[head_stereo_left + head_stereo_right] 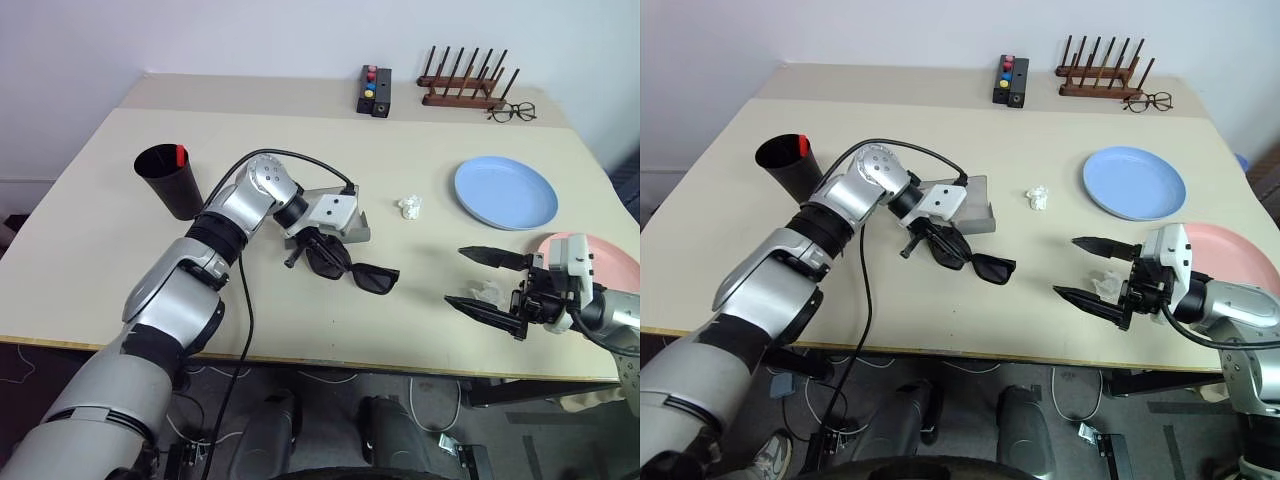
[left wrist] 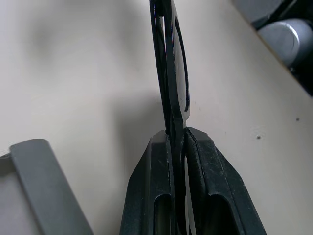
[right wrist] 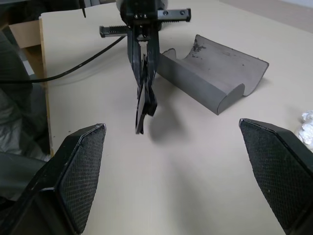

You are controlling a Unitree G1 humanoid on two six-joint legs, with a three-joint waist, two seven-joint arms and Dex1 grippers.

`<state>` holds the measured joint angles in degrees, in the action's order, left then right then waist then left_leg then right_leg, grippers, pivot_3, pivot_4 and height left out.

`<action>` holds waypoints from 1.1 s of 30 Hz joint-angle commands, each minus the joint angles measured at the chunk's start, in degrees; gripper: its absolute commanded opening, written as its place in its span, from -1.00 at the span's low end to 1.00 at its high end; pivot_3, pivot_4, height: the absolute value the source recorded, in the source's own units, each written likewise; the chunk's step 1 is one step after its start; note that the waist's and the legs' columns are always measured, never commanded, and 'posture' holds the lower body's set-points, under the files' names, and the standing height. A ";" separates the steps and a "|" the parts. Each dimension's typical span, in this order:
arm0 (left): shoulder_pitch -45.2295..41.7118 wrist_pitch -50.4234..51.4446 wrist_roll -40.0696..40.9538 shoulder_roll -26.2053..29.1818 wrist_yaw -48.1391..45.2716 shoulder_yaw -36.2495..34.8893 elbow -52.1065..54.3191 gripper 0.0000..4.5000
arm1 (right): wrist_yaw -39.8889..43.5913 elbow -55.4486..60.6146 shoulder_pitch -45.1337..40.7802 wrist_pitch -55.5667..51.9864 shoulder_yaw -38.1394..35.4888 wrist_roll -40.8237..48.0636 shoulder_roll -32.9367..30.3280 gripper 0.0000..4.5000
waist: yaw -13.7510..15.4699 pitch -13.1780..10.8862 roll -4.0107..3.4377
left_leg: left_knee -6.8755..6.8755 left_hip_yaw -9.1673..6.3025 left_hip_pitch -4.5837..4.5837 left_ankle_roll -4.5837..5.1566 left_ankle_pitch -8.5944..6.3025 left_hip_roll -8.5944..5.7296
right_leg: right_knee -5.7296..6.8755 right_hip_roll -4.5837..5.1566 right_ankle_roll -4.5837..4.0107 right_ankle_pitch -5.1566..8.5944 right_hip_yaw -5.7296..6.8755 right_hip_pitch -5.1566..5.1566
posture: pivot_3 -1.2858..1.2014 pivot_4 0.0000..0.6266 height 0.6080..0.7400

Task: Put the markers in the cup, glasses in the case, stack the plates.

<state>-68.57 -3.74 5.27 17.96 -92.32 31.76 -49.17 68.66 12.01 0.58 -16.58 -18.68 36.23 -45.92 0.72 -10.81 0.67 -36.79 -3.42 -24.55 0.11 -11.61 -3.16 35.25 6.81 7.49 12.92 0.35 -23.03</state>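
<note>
My left gripper (image 1: 318, 245) is shut on the black sunglasses (image 1: 362, 273), pinching the frame edge-on between its fingers (image 2: 156, 166). The glasses (image 3: 143, 105) hang from it just above the table, in front of the open grey case (image 3: 215, 73), which lies empty. The black cup (image 1: 172, 180) stands at the left with a red-capped marker (image 1: 180, 155) inside. The light blue plate (image 1: 505, 192) sits at the right. Beside it, the pink plate (image 1: 612, 262) is partly hidden by my right arm. My right gripper (image 1: 455, 275) hovers open and empty near the front edge.
A crumpled white scrap (image 1: 410, 206) lies between the case and the blue plate, another pale scrap (image 1: 487, 290) by my right gripper. At the back stand a black box with coloured buttons (image 1: 373, 90), a wooden rack (image 1: 462, 85) and clear spectacles (image 1: 512, 112).
</note>
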 commanded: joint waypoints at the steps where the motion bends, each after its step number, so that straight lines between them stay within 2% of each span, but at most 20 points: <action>1: -2.82 4.92 2.15 -0.09 0.13 -5.83 1.61 -0.99 | 0.88 -0.99 -2.41 1.14 0.18 -0.07 -0.51 1.00 | 0.00 -0.03 -0.02 | -0.02 0.00 -0.01 0.00 0.00 0.00 | 0.00 0.00 0.00 0.00 0.00 0.00 | 0.03 -0.52 1.00; 9: -11.05 4.62 -4.44 1.11 14.86 -12.16 -14.16 -0.99 | -0.55 -4.86 -10.14 1.50 3.07 -0.80 1.71 1.00 | -0.14 -0.08 0.04 | -0.08 0.02 -0.07 0.06 -0.04 -0.02 | 0.01 -0.01 0.28 -0.06 0.01 -0.05 | 0.03 -0.52 1.00; 11: -11.70 3.83 -5.25 1.32 14.60 -12.81 -15.66 -0.99 | -1.22 -5.29 -11.60 1.31 3.19 -0.31 2.80 1.00 | -0.14 -0.09 0.05 | -0.05 0.04 -0.07 0.08 -0.05 -0.02 | 0.05 -0.01 0.30 -0.07 0.01 -0.09 | 0.03 -0.52 1.00; 19: -10.95 1.04 -9.47 3.59 13.44 -13.02 -19.25 -0.99 | -4.53 -9.75 -15.85 6.65 7.54 -7.61 5.35 1.00 | 0.10 -0.12 0.06 | -0.10 0.05 -0.22 0.07 -0.05 -0.06 | 0.12 -0.02 0.34 -0.08 0.00 -0.26 | 0.03 -0.52 1.00; 26: -9.38 -0.62 -12.53 4.47 12.22 -13.02 -20.00 -0.99 | -4.50 -9.93 -14.53 7.60 7.04 -7.68 4.66 1.00 | -0.05 -0.12 0.06 | -0.17 0.03 -0.36 0.07 -0.05 -0.08 | 0.13 -0.02 0.40 -0.12 0.01 -0.34 | 0.03 -0.52 1.00; 33: -8.57 -1.60 -14.72 2.73 13.36 -12.87 -20.70 -0.99 | -4.92 -9.20 -13.32 7.48 6.04 -7.08 4.05 1.00 | -0.06 -0.12 0.06 | -0.19 0.04 -0.36 0.07 -0.05 -0.08 | 0.18 -0.02 0.40 -0.12 0.00 -0.35 | 0.03 -0.52 1.00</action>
<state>-77.00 -4.79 -8.49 21.07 -79.39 19.37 -69.54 63.91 0.92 -12.93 -9.69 -10.40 28.29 -41.11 0.66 -10.94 0.73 -36.98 -3.39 -24.92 0.18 -11.66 -3.24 35.43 6.79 7.89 12.80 0.35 -23.38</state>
